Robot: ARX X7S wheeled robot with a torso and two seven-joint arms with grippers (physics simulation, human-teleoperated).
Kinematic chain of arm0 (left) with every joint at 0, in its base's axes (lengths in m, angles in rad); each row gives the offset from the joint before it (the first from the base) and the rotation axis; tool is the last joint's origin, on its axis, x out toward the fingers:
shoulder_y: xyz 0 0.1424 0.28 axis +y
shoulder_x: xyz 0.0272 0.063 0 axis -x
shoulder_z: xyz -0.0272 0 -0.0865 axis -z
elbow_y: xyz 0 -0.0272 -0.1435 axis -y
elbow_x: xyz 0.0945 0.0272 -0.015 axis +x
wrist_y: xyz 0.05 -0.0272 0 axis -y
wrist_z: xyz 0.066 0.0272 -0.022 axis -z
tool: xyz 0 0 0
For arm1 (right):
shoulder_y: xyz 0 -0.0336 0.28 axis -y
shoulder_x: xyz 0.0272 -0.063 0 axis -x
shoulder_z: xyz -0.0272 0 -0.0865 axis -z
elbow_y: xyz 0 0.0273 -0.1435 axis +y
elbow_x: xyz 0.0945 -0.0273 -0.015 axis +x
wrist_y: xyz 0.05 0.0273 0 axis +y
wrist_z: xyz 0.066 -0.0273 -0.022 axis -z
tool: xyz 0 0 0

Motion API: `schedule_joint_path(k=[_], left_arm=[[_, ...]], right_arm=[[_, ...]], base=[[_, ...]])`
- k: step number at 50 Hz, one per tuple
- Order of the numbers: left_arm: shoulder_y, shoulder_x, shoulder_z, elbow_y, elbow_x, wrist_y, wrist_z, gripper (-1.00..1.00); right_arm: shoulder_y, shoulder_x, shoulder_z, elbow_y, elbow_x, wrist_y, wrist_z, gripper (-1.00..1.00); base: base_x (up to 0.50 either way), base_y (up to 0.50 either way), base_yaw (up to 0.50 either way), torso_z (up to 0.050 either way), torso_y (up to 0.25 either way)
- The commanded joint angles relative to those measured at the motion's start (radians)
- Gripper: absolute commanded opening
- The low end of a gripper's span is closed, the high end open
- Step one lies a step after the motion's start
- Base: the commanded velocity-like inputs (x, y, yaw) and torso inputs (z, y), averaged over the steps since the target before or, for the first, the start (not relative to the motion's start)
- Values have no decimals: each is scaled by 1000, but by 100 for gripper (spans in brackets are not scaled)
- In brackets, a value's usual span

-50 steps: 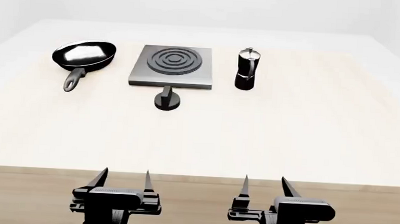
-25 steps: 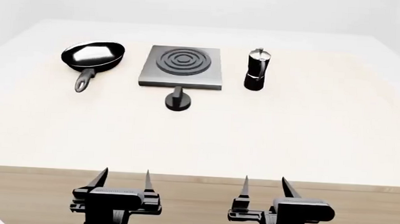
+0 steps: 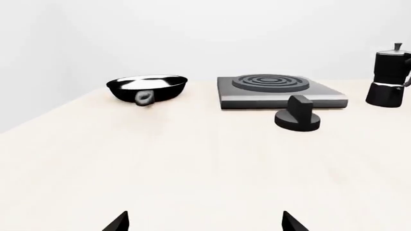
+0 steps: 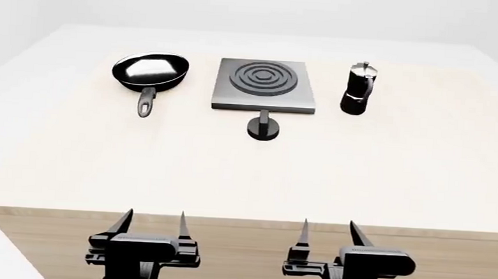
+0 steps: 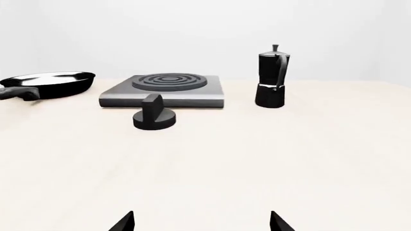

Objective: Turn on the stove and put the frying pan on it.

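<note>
On the desk (image 4: pixel 247 171) in my head view, frying pan (image 4: pixel 150 70) sits left of stove (image 4: pixel 264 85), knob (image 4: pixel 264 127) just before it. Left pincer (image 4: pixel 152 221) and right pincer (image 4: pixel 328 230) stand apart, empty. Wrist views confirm moka pot (image 5: pixel 273 76) beside stove.

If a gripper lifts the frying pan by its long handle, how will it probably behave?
The frying pan looks rigid, so it should not bend. Its bowl sits far from the handle end, so it will probably tilt bowl-down. The glossy black finish suggests a somewhat slippery grip.
</note>
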Motion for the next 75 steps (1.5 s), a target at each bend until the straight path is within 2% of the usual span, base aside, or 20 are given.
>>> schedule_joint_path(k=[1,11,67,68,70,75], left_arm=[[-3,-10,17,-6,-9,6,-16,100],[-7,-19,26,-13,-20,10,-24,100],[-12,-56,71,-8,-58,12,-70,100],[-9,-56,71,-4,-55,11,-75,100],[-10,-56,72,-9,-57,15,-76,100],[-11,-58,75,-13,-58,19,-79,100]], right_arm=[[1,11,-9,3,20,-12,14,100],[6,19,-20,9,28,-10,26,100],[11,59,-68,4,65,-7,69,100],[47,61,-163,-146,65,143,109,100],[50,63,-170,-378,60,443,116,100],[55,67,-178,-389,59,477,124,100]], base=[[0,0,0,0,0],[218,0,0,0,0],[500,0,0,0,0],[0,0,0,0,0],[0,0,0,0,0],[0,0,0,0,0]])
